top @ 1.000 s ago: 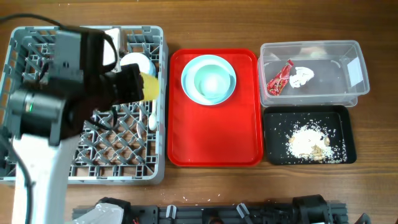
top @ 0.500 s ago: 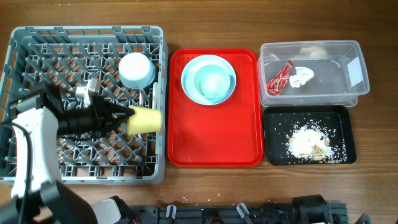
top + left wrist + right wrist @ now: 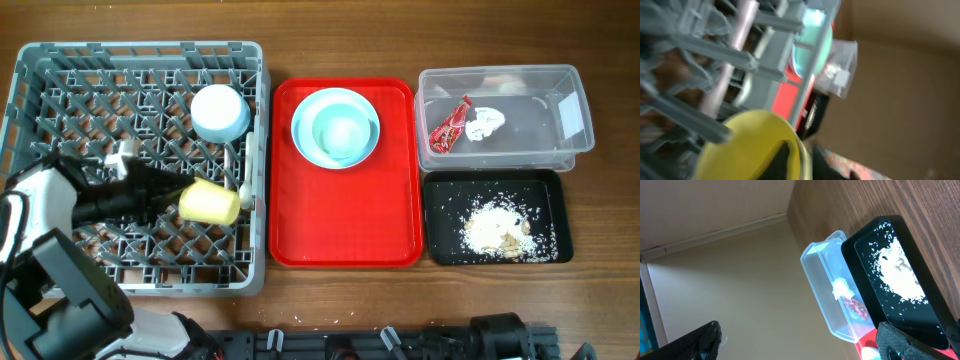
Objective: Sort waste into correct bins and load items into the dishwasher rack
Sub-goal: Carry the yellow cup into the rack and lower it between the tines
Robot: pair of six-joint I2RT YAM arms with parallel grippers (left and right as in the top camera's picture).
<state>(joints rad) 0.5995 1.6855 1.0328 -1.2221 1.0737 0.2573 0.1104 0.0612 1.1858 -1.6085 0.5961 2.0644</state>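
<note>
My left gripper (image 3: 170,196) is just opening on the rim of the yellow cup (image 3: 210,203), which lies on its side low over the grey dishwasher rack (image 3: 60,60). In the left wrist view one finger is inside the cup (image 3: 740,145) and one outside. The small light blue bowl (image 3: 220,112) sits upside down in the rack, with a white utensil (image 3: 243,186) near the right wall. The pale green bowl (image 3: 341,132) sits in the light blue plate (image 3: 305,115). The clear tub (image 3: 505,80) holds the red wrapper (image 3: 449,125) and tissue (image 3: 485,123). Rice scraps (image 3: 495,228) lie in the black tray (image 3: 440,200). My right gripper (image 3: 805,342) is open and empty.
The plate and bowl stand on a red tray (image 3: 343,220) between the rack and the bins. The right arm is at the bottom right edge of the overhead view; its wrist camera looks at the tub (image 3: 822,275) and the black tray (image 3: 920,305) from the side.
My left arm has dropped from over the rack's back to its middle. The yellow cup has moved down and left with it, lower over the rack's floor.
</note>
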